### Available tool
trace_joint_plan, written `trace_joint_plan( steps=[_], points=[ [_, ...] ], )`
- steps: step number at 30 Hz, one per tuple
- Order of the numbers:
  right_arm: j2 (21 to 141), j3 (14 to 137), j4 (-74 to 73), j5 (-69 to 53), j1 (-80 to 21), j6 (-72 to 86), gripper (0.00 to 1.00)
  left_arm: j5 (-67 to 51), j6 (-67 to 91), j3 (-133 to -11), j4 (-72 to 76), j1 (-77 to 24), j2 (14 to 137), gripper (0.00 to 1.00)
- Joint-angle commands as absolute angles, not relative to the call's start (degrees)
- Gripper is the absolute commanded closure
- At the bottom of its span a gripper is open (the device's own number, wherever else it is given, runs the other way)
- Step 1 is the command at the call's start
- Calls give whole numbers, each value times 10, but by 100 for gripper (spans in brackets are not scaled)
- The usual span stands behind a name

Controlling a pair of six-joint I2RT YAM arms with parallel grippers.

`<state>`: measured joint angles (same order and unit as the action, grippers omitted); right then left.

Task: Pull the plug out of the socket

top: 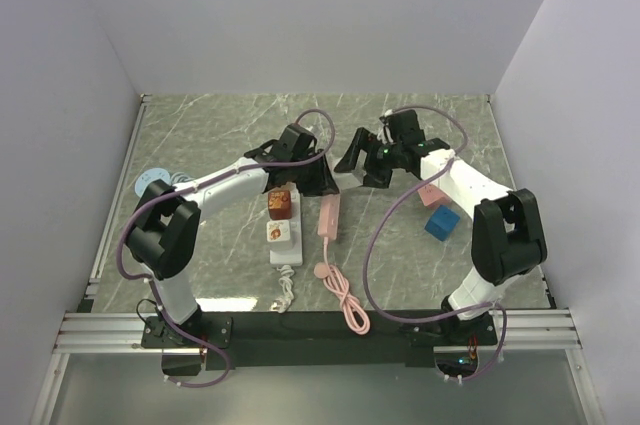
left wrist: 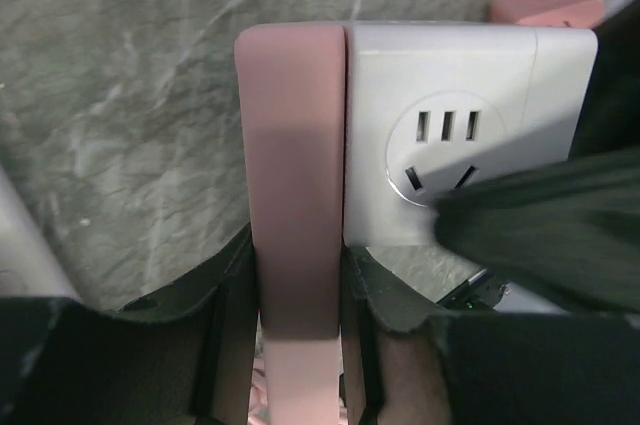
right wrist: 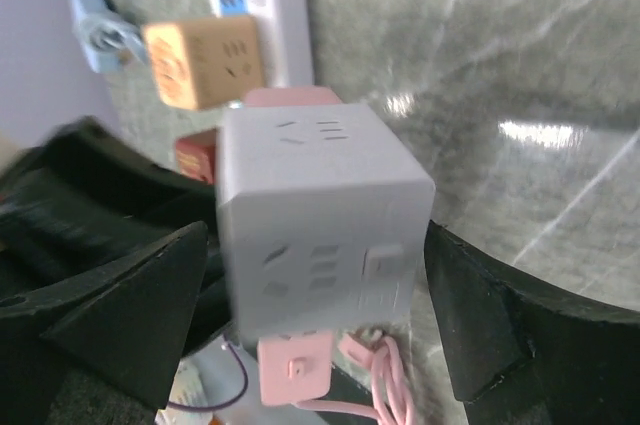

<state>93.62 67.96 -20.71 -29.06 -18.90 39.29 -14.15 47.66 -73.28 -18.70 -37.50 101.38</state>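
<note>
My left gripper is clamped on the pink socket strip, holding it for the pull. Just right of it, the white cube plug sits flush against the strip. My right gripper flanks that cube, probably to pull it off; blur hides whether it presses.

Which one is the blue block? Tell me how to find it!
Start on the marble table, on the side of the right arm. Two small blocks lie beside its white forearm. The blue cube is the one nearer the arm bases; its neighbour, the pink block, is paler and farther back.
</note>
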Motion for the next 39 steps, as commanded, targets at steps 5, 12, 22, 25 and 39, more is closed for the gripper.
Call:
trace_joint_plan(
  steps=[5, 12, 22, 25, 39],
  points=[
    [929, 682, -238, -267, -206, 388, 5, -184, 488, -738, -113, -390, 971, 99],
    [958, 681, -193, -293, -207, 423, 44, -195, 491, -744, -105, -400, 980, 99],
    [918, 744, -298, -384, -113, 339, 100, -153, 478, -692, -128, -393, 995, 99],
    [922, 773, -360, -416, -49, 281, 100, -156, 481, -667, -117, -387, 994, 99],
    [923, 754, -394, -335, -115, 330, 100, -174, 476, -736, -132, -388, 1055, 99]
  ],
)
